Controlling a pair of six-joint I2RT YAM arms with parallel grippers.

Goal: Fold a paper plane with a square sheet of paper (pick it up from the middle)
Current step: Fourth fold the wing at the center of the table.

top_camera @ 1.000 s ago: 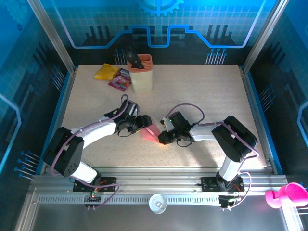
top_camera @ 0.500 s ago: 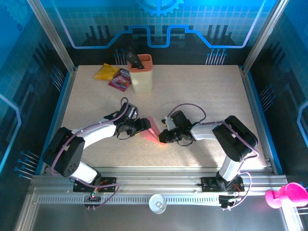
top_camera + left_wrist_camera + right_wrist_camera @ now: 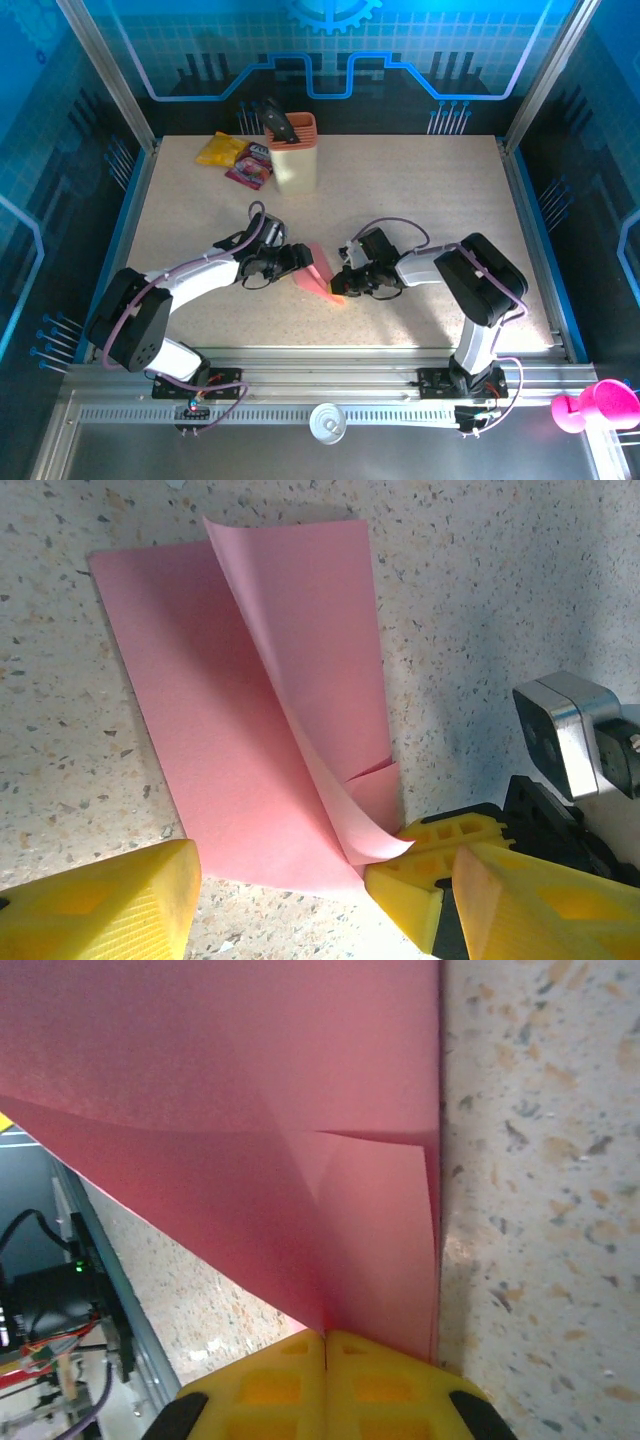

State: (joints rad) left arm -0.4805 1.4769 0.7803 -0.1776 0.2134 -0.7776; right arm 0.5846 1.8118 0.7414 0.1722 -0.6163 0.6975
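Note:
The square sheet of paper point(image 3: 316, 272), matte pink-red and partly folded, lies mid-table between the two arms. In the left wrist view, the sheet point(image 3: 230, 740) has one flap curling up from the flat layer. My right gripper point(image 3: 338, 288) is shut on that flap's corner. Its yellow fingers point(image 3: 430, 870) meet the paper at the sheet's near end, and in the right wrist view the right gripper point(image 3: 325, 1345) pinches the paper point(image 3: 250, 1110) with no gap. My left gripper point(image 3: 297, 262) stands open just left of the sheet, the left gripper point(image 3: 320, 910) straddling its near edge without touching it.
At the back left, a peach-coloured holder point(image 3: 293, 152) stands with a black tool in it. Next to it lie a yellow packet point(image 3: 220, 150) and a purple-pink packet point(image 3: 250, 168). A pink object point(image 3: 590, 405) sits outside the table at bottom right.
The right gripper has turned a little in place, and the paper stands much as before. The left gripper has hardly moved.

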